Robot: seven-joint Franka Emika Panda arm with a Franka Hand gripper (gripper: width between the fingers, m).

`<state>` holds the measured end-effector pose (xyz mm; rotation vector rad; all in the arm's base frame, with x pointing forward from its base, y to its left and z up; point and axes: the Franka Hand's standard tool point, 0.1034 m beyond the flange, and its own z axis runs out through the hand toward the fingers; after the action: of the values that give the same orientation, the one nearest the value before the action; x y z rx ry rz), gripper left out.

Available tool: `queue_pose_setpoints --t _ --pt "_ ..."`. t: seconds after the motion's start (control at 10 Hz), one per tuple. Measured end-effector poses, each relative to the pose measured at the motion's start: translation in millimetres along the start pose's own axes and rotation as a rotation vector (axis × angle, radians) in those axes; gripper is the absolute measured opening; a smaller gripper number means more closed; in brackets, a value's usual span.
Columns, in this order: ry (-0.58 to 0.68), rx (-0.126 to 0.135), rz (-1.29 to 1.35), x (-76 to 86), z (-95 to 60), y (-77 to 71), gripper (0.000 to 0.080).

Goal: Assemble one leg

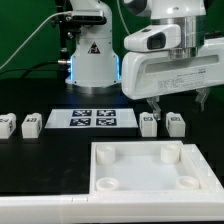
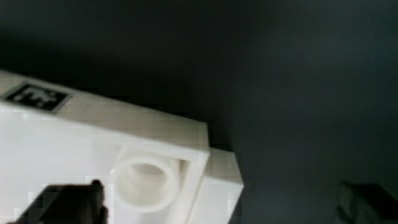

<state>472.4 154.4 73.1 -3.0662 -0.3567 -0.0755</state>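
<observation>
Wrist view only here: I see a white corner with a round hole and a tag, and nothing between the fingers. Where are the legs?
Observer: Two legs stand at the exterior view's left and two more at its right, all beyond the tray.
Operator: Which pair is nearer the gripper?
Observer: The right pair. In the exterior view the gripper hangs open just above them.
Operator: What lies between the pairs?
Observer: The marker board, flat on the table.
</observation>
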Motion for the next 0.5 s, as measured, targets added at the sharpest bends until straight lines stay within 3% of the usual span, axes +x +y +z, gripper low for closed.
queue_pose_setpoints --t 0.2,0.3,0.5 --pt "-0.063 0.005 0.012 -3.1 2.6 -7.1 0.0649" --pt "-0.154 -0.001 0.046 -14.3 6.2 -8.9 0.0649" --pt "-0.324 -0.004 0.075 -11.4 5.2 -12.5 0.0649"
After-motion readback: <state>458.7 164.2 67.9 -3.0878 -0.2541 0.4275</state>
